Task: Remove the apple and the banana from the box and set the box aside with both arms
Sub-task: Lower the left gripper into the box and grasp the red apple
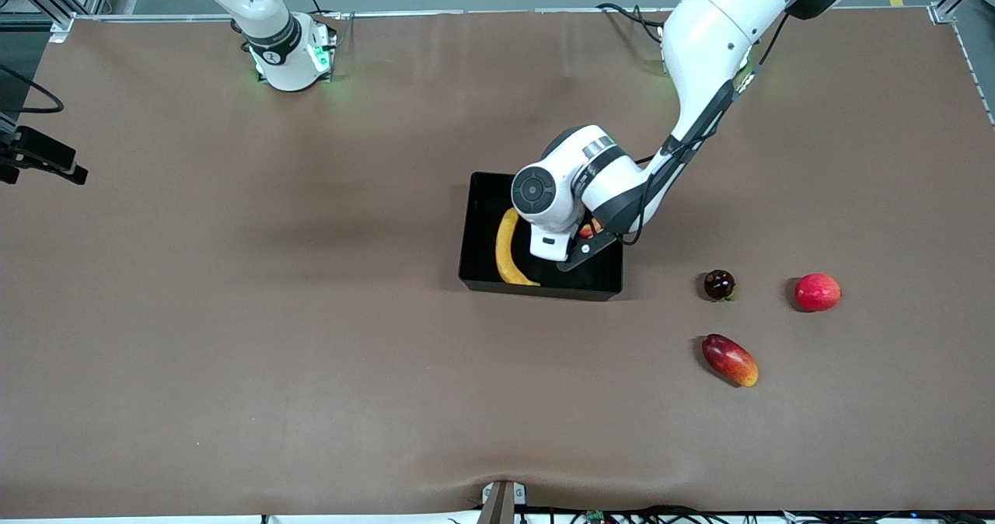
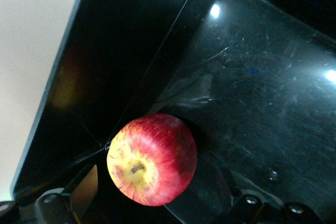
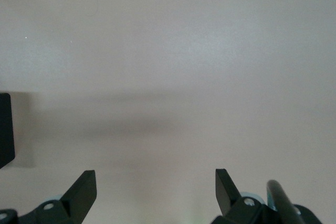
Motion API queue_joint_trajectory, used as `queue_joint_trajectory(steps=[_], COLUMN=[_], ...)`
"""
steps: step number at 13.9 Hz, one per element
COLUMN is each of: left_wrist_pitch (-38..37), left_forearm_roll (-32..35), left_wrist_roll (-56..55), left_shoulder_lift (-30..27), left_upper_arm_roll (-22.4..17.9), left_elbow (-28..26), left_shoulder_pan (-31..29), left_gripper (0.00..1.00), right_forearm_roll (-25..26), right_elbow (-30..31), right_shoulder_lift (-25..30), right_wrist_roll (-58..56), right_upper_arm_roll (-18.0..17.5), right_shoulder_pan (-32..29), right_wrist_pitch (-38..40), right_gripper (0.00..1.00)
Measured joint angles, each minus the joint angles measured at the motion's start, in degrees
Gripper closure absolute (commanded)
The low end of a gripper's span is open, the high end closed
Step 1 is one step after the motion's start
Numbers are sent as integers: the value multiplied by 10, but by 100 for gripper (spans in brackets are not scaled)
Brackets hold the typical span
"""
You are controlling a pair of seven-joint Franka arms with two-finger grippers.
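Brown table [image 1: 233, 353], black bin [image 1: 478, 221] near its middle. Left arm [image 1: 699, 65] reaches over the bin, wrist housing covering most of the bin floor in the front view. Banana [image 1: 507, 252] lies in the bin along the wall at 9 o'clock. Left gripper [image 1: 583, 250] hangs over the bin, fingers spread, holding nothing; red apple [image 2: 152, 159] sits on the bin floor in a corner just under it. Mango [image 1: 729, 359], pinkish-red round fruit [image 1: 817, 291], small dark fruit [image 1: 719, 284] lie toward the left arm's end. Right gripper [image 3: 156, 190] waits over bare table, fingers apart, empty.
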State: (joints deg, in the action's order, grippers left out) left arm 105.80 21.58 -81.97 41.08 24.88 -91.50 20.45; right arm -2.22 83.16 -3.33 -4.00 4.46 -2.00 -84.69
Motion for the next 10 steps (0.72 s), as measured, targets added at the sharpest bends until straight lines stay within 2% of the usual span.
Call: queue_joint_trajectory(steps=[5, 6, 7, 9, 10], left_wrist_pitch=[9, 9, 8, 2, -1], left_forearm_roll=[1, 3, 4, 4, 4], left_wrist_roll=[-3, -3, -3, -3, -3], left_shoulder_lift=[11, 13, 13, 10, 7], left_upper_arm_roll=[-1, -1, -1, -1, -1], left_elbow=[-4, -5, -6, -5, -4], left_shoulder_pan=[0, 0, 0, 0, 0], left_gripper=[0, 21, 48, 94, 100], right_forearm_roll=[0, 0, 0, 0, 0], right_elbow=[0, 0, 0, 0, 0], right_shoulder_lift=[0, 0, 0, 0, 0], right_wrist_roll=[0, 0, 0, 0, 0], right_upper_arm_roll=[0, 0, 1, 1, 1], right_shoulder_pan=[0, 0, -1, -1, -2], right_wrist_pitch=[0, 0, 0, 0, 0], right_gripper=[0, 0, 0, 0, 0])
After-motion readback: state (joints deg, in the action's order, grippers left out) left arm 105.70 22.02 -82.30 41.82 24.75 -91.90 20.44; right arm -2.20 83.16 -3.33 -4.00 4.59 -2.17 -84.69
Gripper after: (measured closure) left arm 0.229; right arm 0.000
